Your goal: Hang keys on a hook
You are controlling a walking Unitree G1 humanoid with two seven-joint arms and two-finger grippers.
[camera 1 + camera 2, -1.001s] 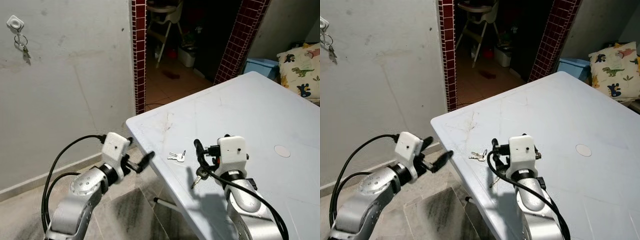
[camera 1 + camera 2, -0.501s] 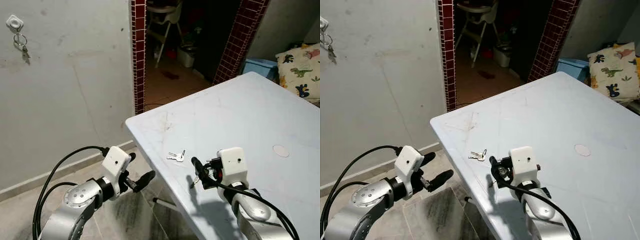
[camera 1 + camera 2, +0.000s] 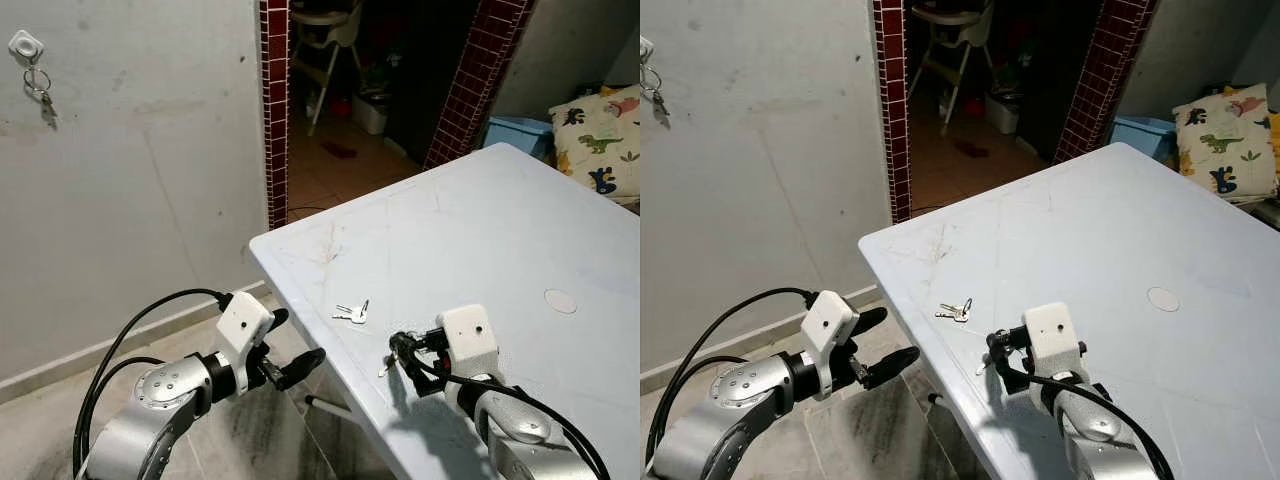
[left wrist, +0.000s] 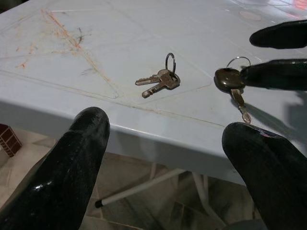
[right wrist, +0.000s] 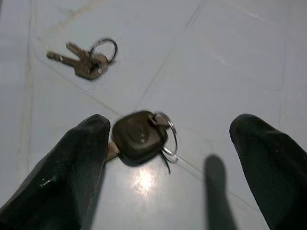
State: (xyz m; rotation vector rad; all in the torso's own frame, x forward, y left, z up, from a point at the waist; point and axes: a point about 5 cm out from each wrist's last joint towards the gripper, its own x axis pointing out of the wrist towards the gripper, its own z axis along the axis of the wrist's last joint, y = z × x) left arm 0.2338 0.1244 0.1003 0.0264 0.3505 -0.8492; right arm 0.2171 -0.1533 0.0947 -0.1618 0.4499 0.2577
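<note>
Pale table (image 3: 480, 230): smooth plastic, slight sheen, scuffed near corner. 2 dull metal keys (image 4: 160, 79) on steel ring. Black-headed key (image 5: 140, 136): matt plastic, metal blade. Gripper fingers (image 5: 62, 179): glossy black.

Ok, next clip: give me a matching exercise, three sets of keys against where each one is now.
Things:
1. black-headed key on a ring
2. pair of small brass keys on a ring
3. keys hanging from a ring

Places:
A. on the white wall hook
B. lying on the white table, apart from both grippers
C. between the open fingers of the right gripper

Pairs: 1-C, 2-B, 3-A
</note>
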